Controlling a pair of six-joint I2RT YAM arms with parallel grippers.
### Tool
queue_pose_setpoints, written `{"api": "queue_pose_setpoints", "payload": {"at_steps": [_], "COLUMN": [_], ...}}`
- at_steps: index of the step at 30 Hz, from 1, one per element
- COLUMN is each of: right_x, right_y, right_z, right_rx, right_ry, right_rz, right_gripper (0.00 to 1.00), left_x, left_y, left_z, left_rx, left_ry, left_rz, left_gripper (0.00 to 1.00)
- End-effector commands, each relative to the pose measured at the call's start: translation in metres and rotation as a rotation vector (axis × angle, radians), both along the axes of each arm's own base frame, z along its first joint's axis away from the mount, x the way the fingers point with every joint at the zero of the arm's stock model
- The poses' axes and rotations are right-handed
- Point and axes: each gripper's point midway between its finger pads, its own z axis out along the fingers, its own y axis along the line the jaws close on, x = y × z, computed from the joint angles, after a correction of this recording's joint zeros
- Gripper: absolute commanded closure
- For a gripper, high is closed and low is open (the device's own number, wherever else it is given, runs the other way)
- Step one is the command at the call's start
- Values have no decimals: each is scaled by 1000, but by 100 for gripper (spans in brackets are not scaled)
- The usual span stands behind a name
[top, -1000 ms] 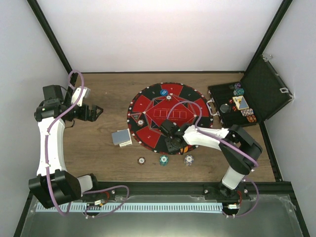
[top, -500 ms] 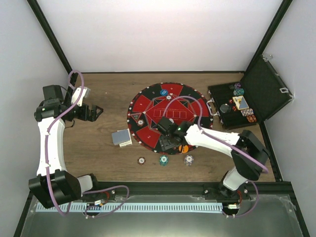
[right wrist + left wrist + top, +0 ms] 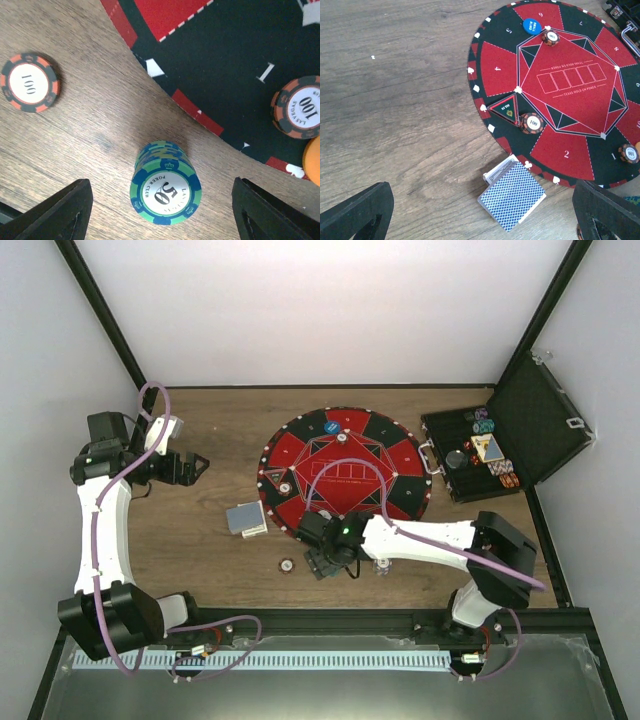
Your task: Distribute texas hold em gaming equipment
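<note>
right tool (image 3: 161,212) hanging spread astride teal chip stack (image 3: 165,189) standing on surface (image 3: 75,142) just beside mat (image 3: 225,60), seemingly not touching it, left tool (image 3: 197,467) gaping wide well apart, cards (image 3: 512,202) lying at mat's edge

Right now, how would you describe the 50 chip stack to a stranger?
Start from the round red-and-black mat. Just off its edge, on the bare wood, stands a short chip stack. It alone is green and blue, marked 50; the nearest chips are orange-black, marked 100.
</note>
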Motion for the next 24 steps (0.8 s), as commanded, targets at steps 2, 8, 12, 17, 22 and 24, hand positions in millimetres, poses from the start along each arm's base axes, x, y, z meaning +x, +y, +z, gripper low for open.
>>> {"api": "queue_pose_setpoints", "payload": {"at_steps": [2,8,12,17,22,24], "right_x": [-9,-10,-10,-8,-7,-6], "right_y": [-2,-3,-2,-1,1,1], "right_z": [-14,-26,-28,-26,-25,-24], "right_rx": [-20,-34,-32,-27,-25,-27], "right_ry": [36,48,44,37,33,28], "right_rz": [-3,3,1,-1,4,2], "right_gripper": [23,26,32,40,40,40], "left_x": [2,2,2,2,1,1], "left_y": [0,0,0,0,0,0], "left_z": [8,8,8,8,9,8], "left_rx": [4,3,5,4,4,5], "left_ry": [-32,-33,-35,-33,-35,-35], "left_rz": [-13,-14,-12,-13,-14,-13], "left_gripper": [0,0,0,0,0,0]}}
